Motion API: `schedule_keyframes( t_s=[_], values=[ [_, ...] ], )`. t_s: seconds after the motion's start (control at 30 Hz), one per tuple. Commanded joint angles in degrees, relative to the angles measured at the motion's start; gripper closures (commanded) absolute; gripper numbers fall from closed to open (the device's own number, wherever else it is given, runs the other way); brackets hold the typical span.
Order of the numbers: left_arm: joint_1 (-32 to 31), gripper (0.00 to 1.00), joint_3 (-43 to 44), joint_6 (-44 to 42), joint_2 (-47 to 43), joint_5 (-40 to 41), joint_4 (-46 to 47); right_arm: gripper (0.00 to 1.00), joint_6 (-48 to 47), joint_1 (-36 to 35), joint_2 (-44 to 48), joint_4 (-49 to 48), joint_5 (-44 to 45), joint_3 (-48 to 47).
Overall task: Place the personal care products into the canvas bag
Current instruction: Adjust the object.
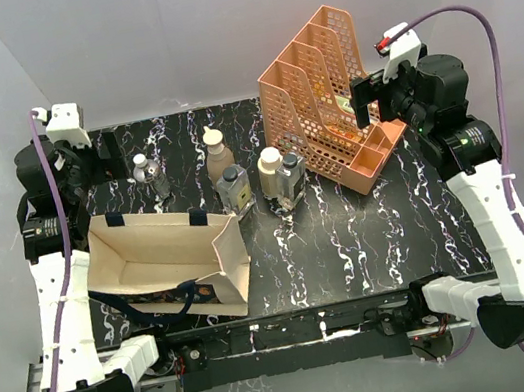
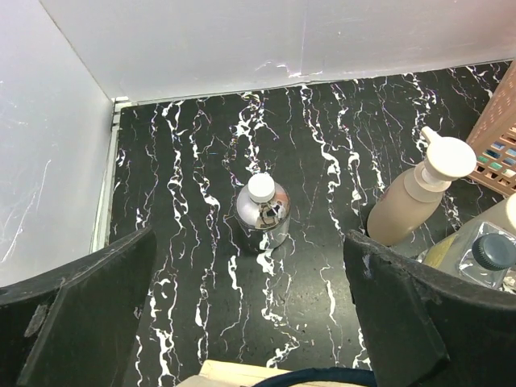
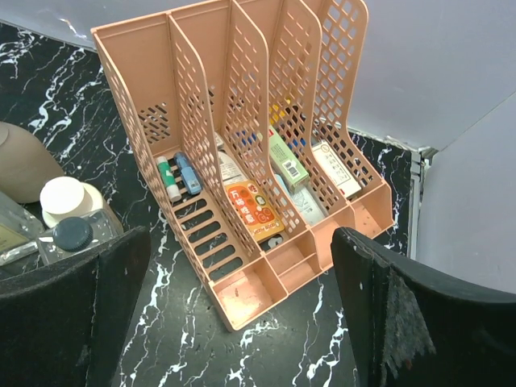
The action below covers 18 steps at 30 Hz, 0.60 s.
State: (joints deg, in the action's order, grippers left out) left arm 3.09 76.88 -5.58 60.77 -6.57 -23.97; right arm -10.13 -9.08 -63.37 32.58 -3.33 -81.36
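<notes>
While both arms hover over the far side of the worktop (image 1: 350, 231), neither has hold of anything. The left end effector (image 2: 250, 242) has its fingers (image 2: 81, 314) spread wide, and just ahead of it and below, framed in the gap between them, the silver bottle (image 2: 263, 216) stands upright on its own. Off to that end effector's right stands the tan bottle with the cream cap (image 2: 407, 205), and nearer in, a clear glass bottle (image 2: 484, 254) with a dark cap peeks past the right finger. Behind and beneath the left end effector sits the canvas bag (image 1: 166, 254), mouth gaping open, navy handles showing. Over on the other side, the right end effector (image 3: 240, 238) is spread wide too, and it's empty. It looks down on the peach organizer (image 3: 201, 121) directly ahead of it, with small boxes (image 3: 254, 211) lying in the slots. To its left, close together, are the cream bottle with the white cap (image 3: 64, 197) and the second glass bottle (image 3: 72, 235). All five bottles stand on the worktop, outside the bag.
</notes>
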Motion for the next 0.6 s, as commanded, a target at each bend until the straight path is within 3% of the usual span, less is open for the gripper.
schedule_keyframes(
  t_s=[0.0, 0.3, 0.57],
  values=[
    [0.7, 0.03, 0.3, -1.2, -0.9, -1.8, 0.6, 0.02, 0.3, -0.3, 1.0, -3.7, 1.1, -0.2],
    [1.0, 0.03, -0.2, -1.5, -1.2, -3.3, 0.3, 0.02, -0.9, -0.2, 0.5, -3.8, -2.8, -0.7],
    [1.2, 0.03, -0.8, -4.5, -1.3, -7.2, -0.3, 0.02, -4.4, -4.2, -3.3, 0.4, -30.3, -4.8]
  ],
)
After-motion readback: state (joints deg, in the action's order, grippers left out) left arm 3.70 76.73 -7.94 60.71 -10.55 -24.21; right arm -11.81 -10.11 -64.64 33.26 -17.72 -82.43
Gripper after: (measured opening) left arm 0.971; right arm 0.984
